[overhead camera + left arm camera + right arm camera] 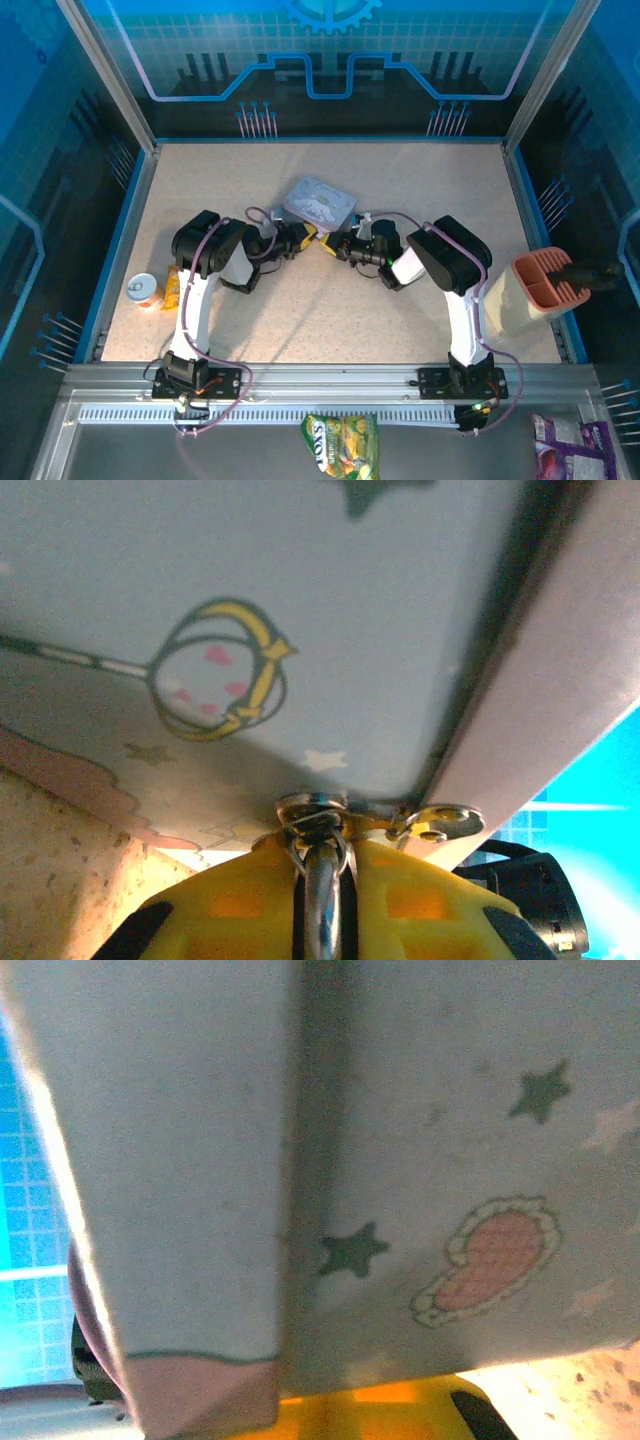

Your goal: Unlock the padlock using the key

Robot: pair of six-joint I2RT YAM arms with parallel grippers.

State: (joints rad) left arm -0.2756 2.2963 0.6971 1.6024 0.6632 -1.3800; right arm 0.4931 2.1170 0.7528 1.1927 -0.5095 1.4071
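The padlock is a tiny thing, and by my judgement light, hard and slick: stiff metal that will not give but will swing and twist on its thin shackle at the least push. It wants steadying by the body, not the loop, while the key goes straight into the keyway without side force, since so slim a blade could bend or skate off. I cannot pick the lock itself out cleanly. It seems to sit at the near edge of the grey tin (320, 201), which rests mid-surface (300, 320) just where both arms meet. In the left wrist view the left pincer (325, 855) is pressed together on a slim silver stem (322, 892) with a thin wire ring (316, 830) looped round its top. I take this for the padlock, held by its body. It stands touching the tin's lower rim, with a small pierced metal latch (440, 823) just beside it to the right. The right pincer (337, 246) is closed tight, hard up against the tin's printed side. Whether it nips anything there I cannot tell, as the tin hides its tips. So the lock, if I place it rightly, lies in the left pincer — almost at the right one's fingertips.
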